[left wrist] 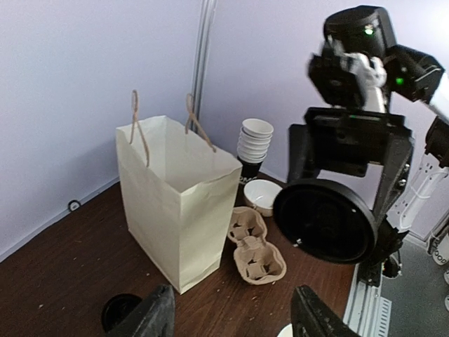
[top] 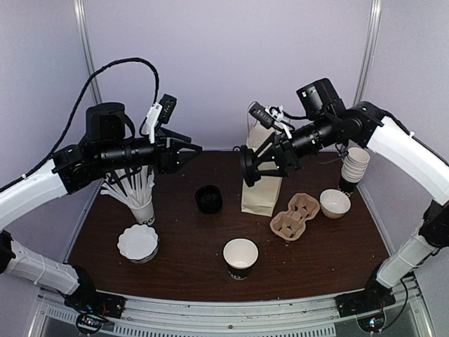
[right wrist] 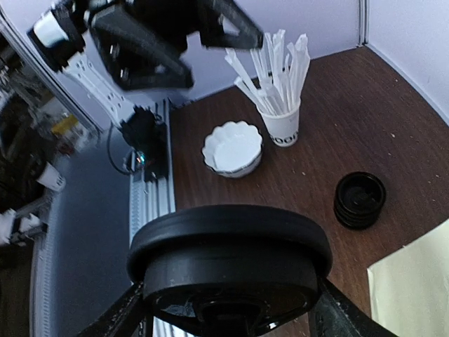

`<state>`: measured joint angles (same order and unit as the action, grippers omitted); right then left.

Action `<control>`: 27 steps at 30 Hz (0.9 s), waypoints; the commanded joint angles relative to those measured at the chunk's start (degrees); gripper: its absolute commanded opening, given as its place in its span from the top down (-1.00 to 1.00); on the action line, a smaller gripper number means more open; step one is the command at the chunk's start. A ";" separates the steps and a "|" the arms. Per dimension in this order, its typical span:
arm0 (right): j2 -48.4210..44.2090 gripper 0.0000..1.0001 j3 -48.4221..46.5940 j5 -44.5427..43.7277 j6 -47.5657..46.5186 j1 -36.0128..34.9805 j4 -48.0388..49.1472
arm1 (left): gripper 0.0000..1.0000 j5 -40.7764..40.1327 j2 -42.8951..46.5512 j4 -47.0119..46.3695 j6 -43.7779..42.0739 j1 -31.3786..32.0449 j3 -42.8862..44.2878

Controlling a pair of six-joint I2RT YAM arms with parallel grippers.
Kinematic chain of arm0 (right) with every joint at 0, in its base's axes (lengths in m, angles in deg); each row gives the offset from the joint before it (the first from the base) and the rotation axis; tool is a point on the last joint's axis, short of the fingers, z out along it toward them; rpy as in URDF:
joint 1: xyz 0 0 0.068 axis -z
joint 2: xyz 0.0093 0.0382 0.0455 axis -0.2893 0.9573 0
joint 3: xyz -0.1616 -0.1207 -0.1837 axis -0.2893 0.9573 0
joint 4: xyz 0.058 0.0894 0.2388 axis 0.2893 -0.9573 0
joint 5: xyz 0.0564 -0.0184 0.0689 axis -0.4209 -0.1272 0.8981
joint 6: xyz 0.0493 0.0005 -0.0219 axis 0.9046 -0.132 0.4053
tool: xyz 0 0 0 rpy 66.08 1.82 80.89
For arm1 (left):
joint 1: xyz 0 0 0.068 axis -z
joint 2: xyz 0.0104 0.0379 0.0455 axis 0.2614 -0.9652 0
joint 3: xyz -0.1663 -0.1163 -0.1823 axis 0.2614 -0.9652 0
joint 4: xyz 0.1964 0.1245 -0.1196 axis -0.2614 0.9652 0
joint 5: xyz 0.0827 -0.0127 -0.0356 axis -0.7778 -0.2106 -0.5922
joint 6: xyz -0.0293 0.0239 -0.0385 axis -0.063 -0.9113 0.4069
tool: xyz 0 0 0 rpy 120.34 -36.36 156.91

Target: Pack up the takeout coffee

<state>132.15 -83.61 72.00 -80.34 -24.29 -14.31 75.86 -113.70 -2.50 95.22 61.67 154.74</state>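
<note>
A single small dark paper cup (top: 240, 257) with a white inside stands open, with no lid on it, at the front centre of the table. My right gripper (top: 248, 166) is shut on a black domed lid (top: 246, 164), held on edge in the air just left of the tan paper bag (top: 261, 188). The lid fills the bottom of the right wrist view (right wrist: 228, 256) and shows in the left wrist view (left wrist: 324, 221). My left gripper (top: 192, 151) is open and empty, in the air left of the bag (left wrist: 179, 203); its fingers (left wrist: 151, 317) frame the table.
A stack of black lids (top: 208, 199) lies left of the bag. A cardboard cup carrier (top: 295, 216), a white bowl (top: 335, 203) and a stack of lidless cups (top: 354, 168) are at the right. A cup of straws (top: 142, 205) and fluted white dishes (top: 138, 242) are at the left.
</note>
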 commanded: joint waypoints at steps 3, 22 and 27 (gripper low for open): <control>-1.80 -0.38 -1.63 -27.00 -31.84 -8.73 -24.38 | -0.24 -17.41 6.31 9.70 -5.39 -0.13 -2.48; 23.36 -0.32 -19.49 -47.08 -39.86 -25.55 -41.23 | -0.29 -22.16 10.66 4.56 -0.94 -2.97 -9.60; 27.10 -0.34 -21.34 -48.14 -39.95 -26.95 -41.89 | -0.29 -22.56 12.76 5.59 -1.08 -3.02 -10.34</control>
<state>157.31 -102.69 27.00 -119.42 -49.99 -53.79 54.31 -103.10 4.85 93.83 59.12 145.16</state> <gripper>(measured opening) 0.725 0.647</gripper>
